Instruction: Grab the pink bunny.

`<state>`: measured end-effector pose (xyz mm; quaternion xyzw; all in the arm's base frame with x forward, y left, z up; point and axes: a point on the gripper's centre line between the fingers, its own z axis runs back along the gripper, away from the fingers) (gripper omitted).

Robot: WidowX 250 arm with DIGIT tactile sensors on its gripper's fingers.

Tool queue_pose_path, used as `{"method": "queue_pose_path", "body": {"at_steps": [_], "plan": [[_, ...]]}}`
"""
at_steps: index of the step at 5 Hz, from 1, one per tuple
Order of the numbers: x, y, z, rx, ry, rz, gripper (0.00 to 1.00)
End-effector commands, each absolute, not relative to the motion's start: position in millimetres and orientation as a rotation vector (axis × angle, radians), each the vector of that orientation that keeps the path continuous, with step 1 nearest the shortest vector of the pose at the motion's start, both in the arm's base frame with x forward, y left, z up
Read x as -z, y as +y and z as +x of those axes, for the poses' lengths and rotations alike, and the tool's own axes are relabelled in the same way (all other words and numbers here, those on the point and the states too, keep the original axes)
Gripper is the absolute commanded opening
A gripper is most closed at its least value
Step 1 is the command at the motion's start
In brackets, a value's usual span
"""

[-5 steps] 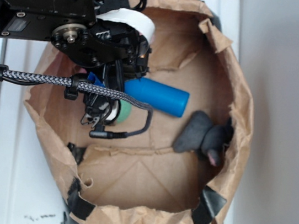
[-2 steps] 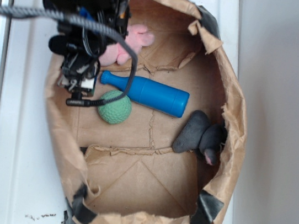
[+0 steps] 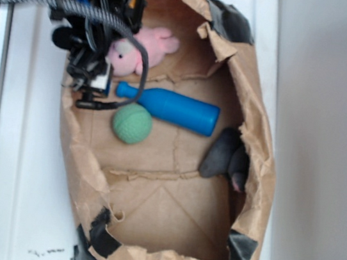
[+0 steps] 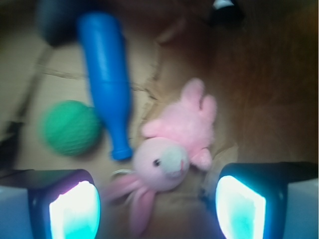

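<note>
Since I want the bunny to end up between my jaws, I hold the gripper [image 4: 157, 204] with the jaws spread wide, one glowing pad on each side at the bottom of my wrist view. Nothing is held yet. The pink bunny [image 4: 174, 144] lies flat on the brown paper, just past the pads and between them. Its face points toward me and its long ears flop down into the gap. I think that makes the head the easy part to pinch.

Just beside the bunny on the left is the blue bottle [image 4: 105, 74], with its thin neck close to the bunny's head. I should keep that pad clear of it. The green ball [image 4: 71, 128] sits on the bottle's other side.

From outside, all of this rests inside a paper bag [image 3: 259, 142] on the white bench [image 3: 26, 167]. A dark grey plush toy [image 3: 224, 156] lies well apart, by the far wall.
</note>
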<state>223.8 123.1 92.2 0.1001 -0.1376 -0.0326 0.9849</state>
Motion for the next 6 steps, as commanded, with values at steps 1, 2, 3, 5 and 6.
{"method": "queue_pose_path", "body": {"at_steps": [1,2,3,5,6], "plan": [[-75,116,245,0.046,-0.275,0.305,1.00],[-67,115,259,0.034,-0.256,0.332,1.00],[-66,112,262,0.033,-0.264,0.343,1.00],[-59,104,250,-0.009,-0.308,0.344,0.00],[-58,102,245,-0.011,-0.323,0.355,0.00]]}}
